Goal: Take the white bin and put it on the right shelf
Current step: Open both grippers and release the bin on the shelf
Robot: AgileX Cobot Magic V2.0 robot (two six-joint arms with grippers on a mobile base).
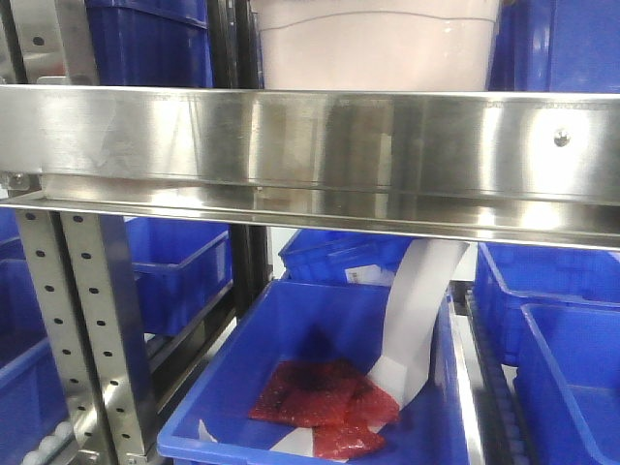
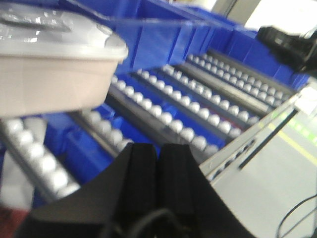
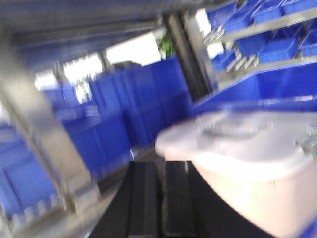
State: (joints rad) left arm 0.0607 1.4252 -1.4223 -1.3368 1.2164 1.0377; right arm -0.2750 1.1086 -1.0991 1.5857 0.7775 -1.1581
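White bin (image 1: 378, 48), top centre: rigid, bulky, likely slick, best squeezed by its sides. Left gripper (image 2: 157, 163) and right gripper (image 3: 161, 193) both pressed together, empty.

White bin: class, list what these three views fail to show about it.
- Front view: the white bin has its base hidden by the steel rail and its lid cut off by the top edge.
- Left wrist view: bin cropped at the left edge.
- Right wrist view: motion blur obscures lid details.

Below, an open blue bin (image 1: 320, 387) holds red packets (image 1: 325, 402) and a white paper strip (image 1: 417, 310); more blue bins (image 1: 567, 320) stand beside it.
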